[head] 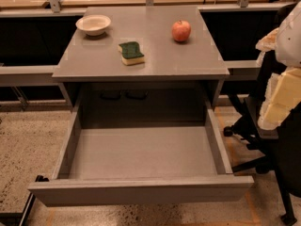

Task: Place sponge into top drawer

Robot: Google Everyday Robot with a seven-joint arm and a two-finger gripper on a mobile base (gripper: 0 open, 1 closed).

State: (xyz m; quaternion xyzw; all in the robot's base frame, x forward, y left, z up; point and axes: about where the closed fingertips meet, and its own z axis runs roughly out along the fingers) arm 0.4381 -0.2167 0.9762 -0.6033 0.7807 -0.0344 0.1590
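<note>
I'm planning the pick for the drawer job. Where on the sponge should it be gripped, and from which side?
Grip the sponge across its two long sides, near the middle, coming down from above. It lies flat, green side up, on the table with nothing touching it, so both sides look free. The end effector is at the right edge of view, beside the table.

Office-like lab: grey table (155, 62), speckled floor (28, 149), swivel-chair base (250, 164), the robot's jaws at the right edge.
</note>
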